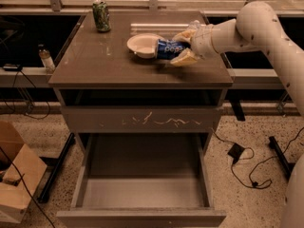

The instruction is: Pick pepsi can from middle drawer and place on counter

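Note:
The blue pepsi can (168,48) lies on its side between the fingers of my gripper (181,46), which is opening around it over the right part of the grey-brown counter (104,63), next to the white bowl (142,44). The can seems to rest on the counter top. My arm reaches in from the right. The middle drawer (142,189) is pulled out below, and its grey floor is bare.
A green patterned can (100,15) stands at the counter's back left. The closed drawer front above the open one has pale scratch marks (156,121). A small bottle (45,58) stands on the ledge at left. A cardboard box (16,179) and cables lie on the floor.

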You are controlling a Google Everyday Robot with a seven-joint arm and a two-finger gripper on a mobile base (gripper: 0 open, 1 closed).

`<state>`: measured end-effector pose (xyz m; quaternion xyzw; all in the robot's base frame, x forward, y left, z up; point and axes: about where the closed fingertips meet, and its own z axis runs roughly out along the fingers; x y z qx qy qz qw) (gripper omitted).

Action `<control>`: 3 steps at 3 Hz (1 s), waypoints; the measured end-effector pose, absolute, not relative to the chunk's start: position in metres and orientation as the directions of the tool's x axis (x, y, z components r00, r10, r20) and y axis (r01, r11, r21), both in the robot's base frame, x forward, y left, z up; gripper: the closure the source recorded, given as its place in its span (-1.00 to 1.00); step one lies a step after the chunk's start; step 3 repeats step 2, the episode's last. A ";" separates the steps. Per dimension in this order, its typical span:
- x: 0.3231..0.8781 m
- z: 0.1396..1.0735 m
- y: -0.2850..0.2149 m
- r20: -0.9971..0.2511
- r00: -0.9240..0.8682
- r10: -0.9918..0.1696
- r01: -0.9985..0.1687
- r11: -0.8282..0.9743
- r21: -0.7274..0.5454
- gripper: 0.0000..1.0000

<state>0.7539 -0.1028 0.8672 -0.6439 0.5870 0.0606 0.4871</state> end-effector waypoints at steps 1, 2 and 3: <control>0.754 0.867 -0.103 -0.650 0.304 -0.697 -0.815 0.163 -0.556 -1.00; 0.754 0.867 -0.103 -0.650 0.304 -0.697 -0.815 0.163 -0.556 -1.00; 0.754 0.867 -0.103 -0.650 0.304 -0.697 -0.815 0.163 -0.556 -1.00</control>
